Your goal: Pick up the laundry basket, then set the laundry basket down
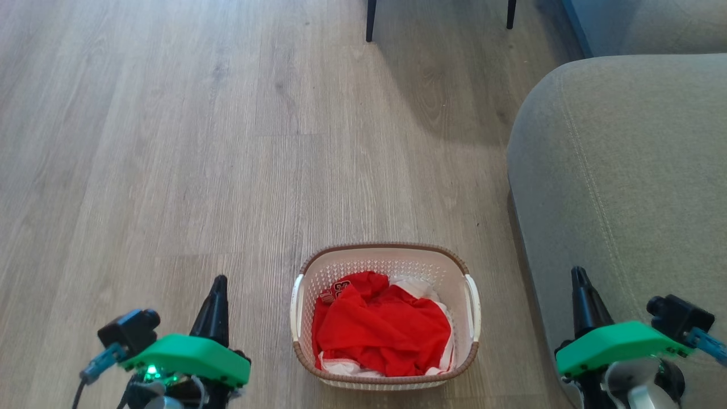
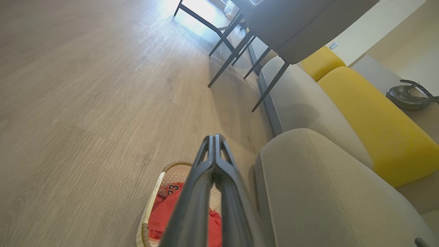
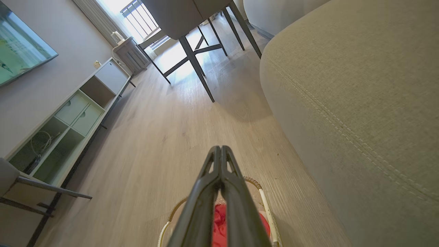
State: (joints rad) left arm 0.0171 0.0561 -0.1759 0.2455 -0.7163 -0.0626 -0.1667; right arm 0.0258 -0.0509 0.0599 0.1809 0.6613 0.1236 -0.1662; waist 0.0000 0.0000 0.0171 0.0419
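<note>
The laundry basket (image 1: 386, 258) stands on the wooden floor, white and perforated with a brown woven-look rim and white side handles, red and white clothes inside. My left gripper (image 1: 216, 284) is shut and empty, to the basket's left. My right gripper (image 1: 578, 276) is shut and empty, to the basket's right, over the sofa arm. In the left wrist view the shut left gripper (image 2: 215, 138) partly covers the basket (image 2: 171, 171). The right wrist view has the shut right gripper (image 3: 217, 149) in front of the basket (image 3: 265, 206).
A grey sofa arm (image 1: 619, 170) rises just right of the basket. Dark chair legs (image 1: 371, 20) stand at the far end of the floor. Yellow cushions (image 2: 374, 120) lie on the sofa. A low shelf unit (image 3: 79, 113) lines the wall.
</note>
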